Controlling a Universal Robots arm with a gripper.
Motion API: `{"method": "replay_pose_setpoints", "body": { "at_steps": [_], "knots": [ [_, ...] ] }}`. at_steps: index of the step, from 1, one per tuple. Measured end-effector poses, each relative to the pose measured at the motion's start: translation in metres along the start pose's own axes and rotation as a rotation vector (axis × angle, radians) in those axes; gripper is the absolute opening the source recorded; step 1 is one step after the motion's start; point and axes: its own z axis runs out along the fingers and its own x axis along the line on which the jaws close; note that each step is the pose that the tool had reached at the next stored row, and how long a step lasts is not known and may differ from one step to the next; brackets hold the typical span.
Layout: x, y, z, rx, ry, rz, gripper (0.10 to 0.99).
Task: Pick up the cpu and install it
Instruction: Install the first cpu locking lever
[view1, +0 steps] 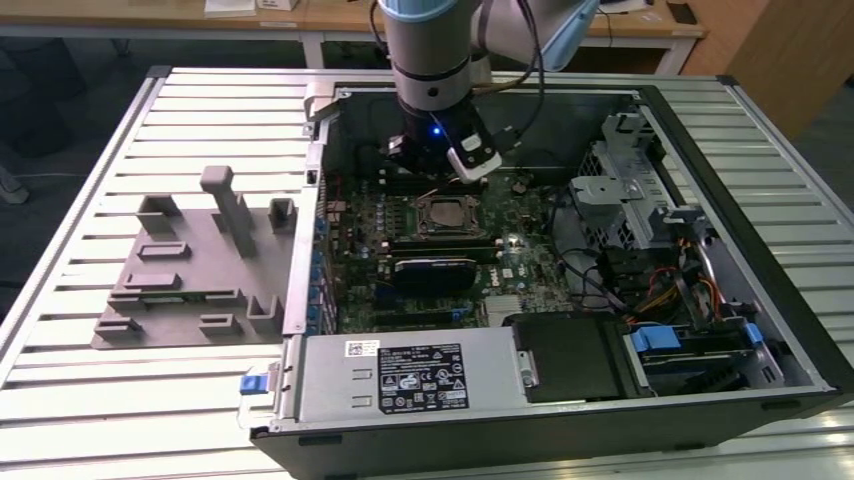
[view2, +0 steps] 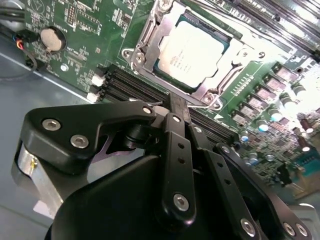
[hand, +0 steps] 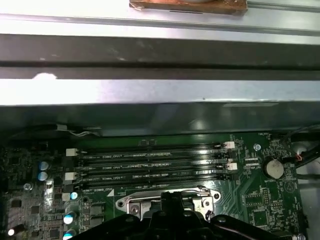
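- Black jaws (view2: 172, 107) look drawn together with nothing between them, hanging just above the memory slots (view2: 131, 90).
- Silver-topped cpu (view2: 192, 52) sits seated in the motherboard's socket (view2: 141, 47), just beside the jaws.
- Open computer case (view1: 561, 415) rests on a slatted metal surface (view1: 200, 110), near grey holder blocks (view1: 200, 270).

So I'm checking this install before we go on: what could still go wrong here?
The cpu already lies in its socket, but the retention frame looks unlatched, so a knock could shift it. The hand hangs just above the memory slots beside the socket; a careless move might strike them or the lever.
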Motion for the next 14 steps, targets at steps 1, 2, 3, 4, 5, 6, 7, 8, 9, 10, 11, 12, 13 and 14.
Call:
{"method": "replay_pose_setpoints", "body": {
  "at_steps": [1,2,3,4,5,6,7,8,9,10,11,12,13,14],
  "knots": [
    [-0.0007,0.0000,0.0007,0.001,-0.0011,0.005,0.106],
    [-0.0014,0.0002,0.0014,0.001,-0.0021,0.010,0.106],
    [-0.0021,0.0003,0.0022,0.002,-0.0032,0.015,0.106],
    [-0.0027,0.0007,0.0027,0.003,-0.0040,0.019,0.106],
    [-0.0032,0.0014,0.0033,0.003,-0.0048,0.022,0.106],
    [-0.0037,0.0025,0.0039,0.003,-0.0053,0.025,0.106],
    [-0.0039,0.0039,0.0045,0.004,-0.0057,0.027,0.106],
    [-0.0040,0.0054,0.0049,0.004,-0.0060,0.028,0.106],
    [-0.0039,0.0071,0.0056,0.004,-0.0063,0.030,0.106],
    [-0.0039,0.0085,0.0062,0.004,-0.0066,0.030,0.106],
    [-0.0041,0.0090,0.0068,0.004,-0.0067,0.031,0.106],
    [-0.0045,0.0089,0.0076,0.004,-0.0070,0.032,0.106],
    [-0.0047,0.0087,0.0084,0.004,-0.0074,0.033,0.106],
    [-0.0048,0.0086,0.0092,0.005,-0.0081,0.034,0.106]
  ]
}}
